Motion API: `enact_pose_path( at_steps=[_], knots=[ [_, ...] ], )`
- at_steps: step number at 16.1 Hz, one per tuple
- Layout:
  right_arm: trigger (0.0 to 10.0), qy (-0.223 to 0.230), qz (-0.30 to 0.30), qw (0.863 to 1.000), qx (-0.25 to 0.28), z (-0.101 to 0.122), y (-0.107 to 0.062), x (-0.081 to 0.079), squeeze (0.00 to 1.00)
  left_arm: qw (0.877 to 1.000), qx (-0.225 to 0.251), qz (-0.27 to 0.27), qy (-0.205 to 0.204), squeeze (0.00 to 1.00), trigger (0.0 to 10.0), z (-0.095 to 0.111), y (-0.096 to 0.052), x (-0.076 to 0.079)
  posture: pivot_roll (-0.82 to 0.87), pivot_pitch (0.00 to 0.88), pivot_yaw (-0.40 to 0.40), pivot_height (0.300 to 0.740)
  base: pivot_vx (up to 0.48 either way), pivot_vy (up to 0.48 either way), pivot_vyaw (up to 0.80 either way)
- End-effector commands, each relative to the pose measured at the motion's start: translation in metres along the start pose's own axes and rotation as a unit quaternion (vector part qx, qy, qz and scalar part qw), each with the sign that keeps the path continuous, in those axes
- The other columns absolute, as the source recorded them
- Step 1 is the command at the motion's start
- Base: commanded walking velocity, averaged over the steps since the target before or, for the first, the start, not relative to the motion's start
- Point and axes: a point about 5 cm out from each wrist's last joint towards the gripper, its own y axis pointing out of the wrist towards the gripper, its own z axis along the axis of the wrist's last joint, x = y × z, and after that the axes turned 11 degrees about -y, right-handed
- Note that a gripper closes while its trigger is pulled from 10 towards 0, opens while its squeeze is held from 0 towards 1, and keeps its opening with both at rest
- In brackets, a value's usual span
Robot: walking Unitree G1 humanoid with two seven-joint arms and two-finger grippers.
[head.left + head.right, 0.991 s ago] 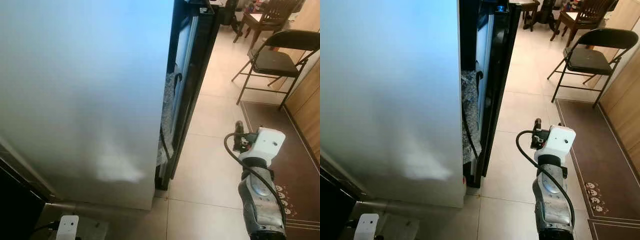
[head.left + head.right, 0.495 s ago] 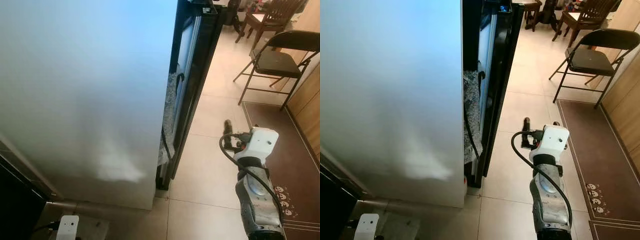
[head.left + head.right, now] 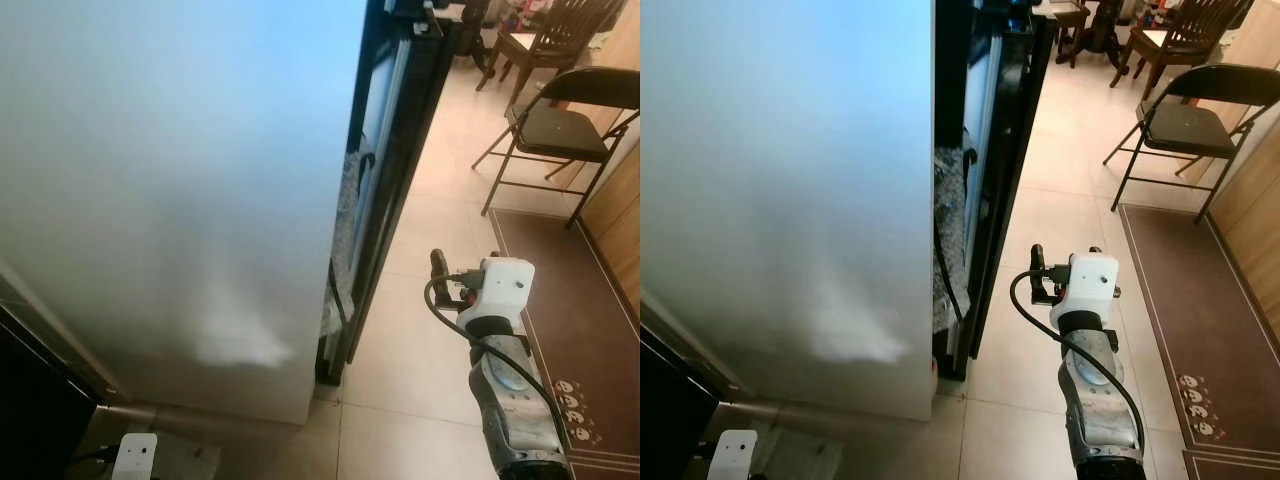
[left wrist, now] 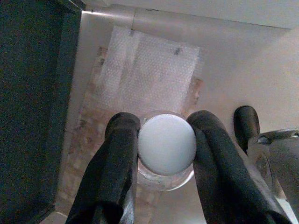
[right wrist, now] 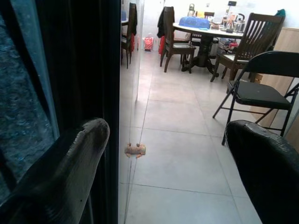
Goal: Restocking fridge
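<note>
My left fingers (image 4: 166,154) pinched a jar with a pale round lid (image 4: 167,144), held low over the floor beside the fridge (image 3: 170,180); the jar's body showed around its lid. My right fingers (image 5: 168,154) were spread wide just beside the dark edge of the fridge door (image 3: 1005,130). What lay behind that door looked speckled and grey. A folding chair (image 3: 1195,120) stood well beyond the fridge, partly cut off.

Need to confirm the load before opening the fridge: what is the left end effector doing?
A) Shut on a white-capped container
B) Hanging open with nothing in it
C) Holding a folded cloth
A: in the left wrist view the left end effector clamps the white-capped container between its fingers.
</note>
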Motion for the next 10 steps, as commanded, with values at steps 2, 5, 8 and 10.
enact_pose_path(
  at_steps=[2,5,8,10],
  knots=[
    [10.0,-0.003,-0.007,1.0,-0.007,-0.0023,0.0003,0.0037,0.0,1.0,-0.012,0.005,-0.003,0.0,10.0,-0.0061,-0.0008,-0.0013,-0.13,0.05,-0.032,0.74,0.279,0.0,0.0],
    [10.0,-0.004,-0.002,1.0,-0.007,-0.0023,0.0011,0.002,0.0,1.0,-0.013,0.003,-0.004,0.0,10.0,-0.0073,-0.001,-0.0008,-0.13,0.05,-0.035,0.74,0.28,0.0,0.0],
    [10.0,-0.009,0.004,1.0,-0.008,-0.0029,0.001,0.0007,0.0,1.0,-0.015,0.003,-0.004,0.0,10.0,-0.0088,-0.0013,-0.0005,-0.13,0.051,-0.036,0.74,0.28,0.0,0.0],
    [10.0,-0.008,0.002,1.0,-0.005,-0.002,-0.0005,0.0012,0.0,1.0,-0.012,0.002,-0.004,0.0,10.0,-0.0087,-0.0014,-0.0009,-0.13,0.054,-0.037,0.74,0.0,0.0,0.0]
  ],
)
